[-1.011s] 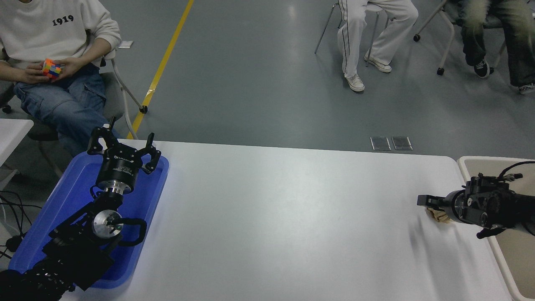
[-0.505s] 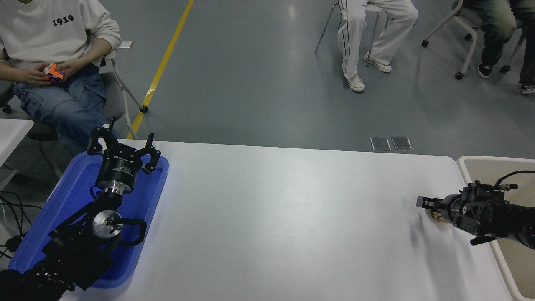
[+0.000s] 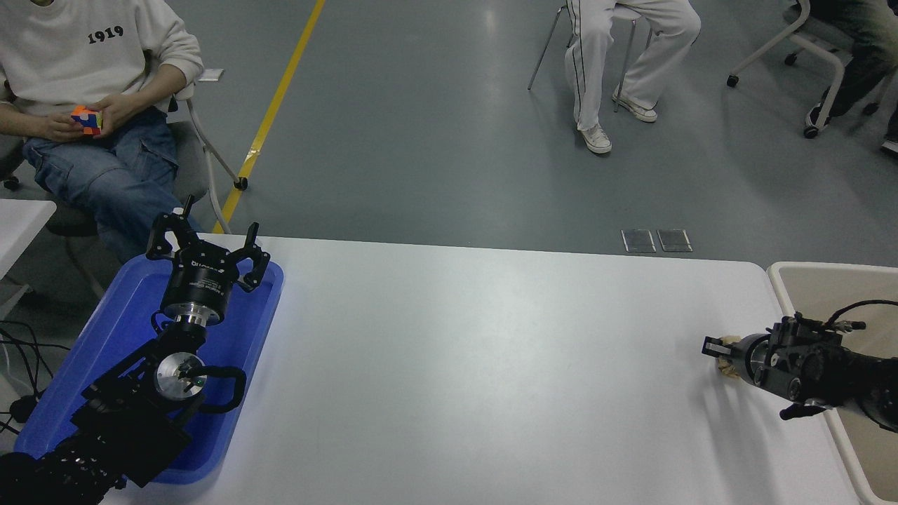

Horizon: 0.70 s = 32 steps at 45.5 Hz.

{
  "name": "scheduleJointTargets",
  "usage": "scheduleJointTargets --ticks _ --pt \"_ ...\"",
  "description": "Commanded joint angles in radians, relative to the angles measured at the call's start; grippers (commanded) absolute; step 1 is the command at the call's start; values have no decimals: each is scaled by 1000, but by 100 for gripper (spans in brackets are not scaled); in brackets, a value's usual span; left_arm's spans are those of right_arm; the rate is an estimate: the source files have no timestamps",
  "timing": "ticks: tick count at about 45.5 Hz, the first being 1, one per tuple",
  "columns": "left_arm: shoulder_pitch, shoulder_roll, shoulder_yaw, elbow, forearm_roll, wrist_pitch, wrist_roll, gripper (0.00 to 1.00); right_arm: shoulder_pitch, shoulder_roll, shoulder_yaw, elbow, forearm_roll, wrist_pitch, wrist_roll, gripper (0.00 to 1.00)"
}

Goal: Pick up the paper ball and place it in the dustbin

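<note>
The tan paper ball (image 3: 727,367) is near the table's right end, mostly hidden, with small creased bits showing around the black fingers. My right gripper (image 3: 717,348) comes in from the right edge, points left and is shut on the ball, low over the table. The beige dustbin (image 3: 779,275) stands just past the table's right end, and my right arm reaches across its rim. My left gripper (image 3: 208,237) is parked open over the blue tray at the lower left.
A shallow blue tray (image 3: 116,319) lies on the table's left end under my left arm. A person (image 3: 84,49) sits at the far left turning a colourful cube. Other seated people and rolling chairs are beyond the table, top right.
My right gripper has closed on the paper ball and dropped slightly. A rolling chair at the top right has moved away. The left arm has not moved.
</note>
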Motion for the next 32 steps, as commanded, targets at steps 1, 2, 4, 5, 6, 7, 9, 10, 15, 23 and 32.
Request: scheduleJointTargets --ticks 1,2,4,5,6,7,9,10,15,23,32 --pt "0 -1 1 0 0 0 1 100 -6 -7 9 9 49 4 0 0" --pt "0 1 0 0 0 0 0 100 -4 -7 9 11 58 5 0 0" --pt "0 -1 0 0 0 0 0 100 5 -9 9 14 74 7 1 0" --pt "0 -1 1 0 0 0 1 100 8 -9 9 15 75 8 1 0" --pt "0 -1 1 0 0 0 0 100 11 -10 9 17 75 8 1 0" --pt "-2 -1 0 0 0 0 0 100 16 -12 9 20 75 8 0 0" --pt "0 1 0 0 0 0 1 100 28 -21 7 40 75 8 1 0" --pt "0 -1 0 0 0 0 1 100 37 -33 7 52 74 10 1 0" --pt "0 -1 0 0 0 0 1 100 97 -101 6 146 60 10 1 0" --pt "0 1 0 0 0 0 1 100 198 -182 -13 287 11 12 1 0" --pt "0 -1 1 0 0 0 1 100 332 -295 -17 497 -153 22 1 0"
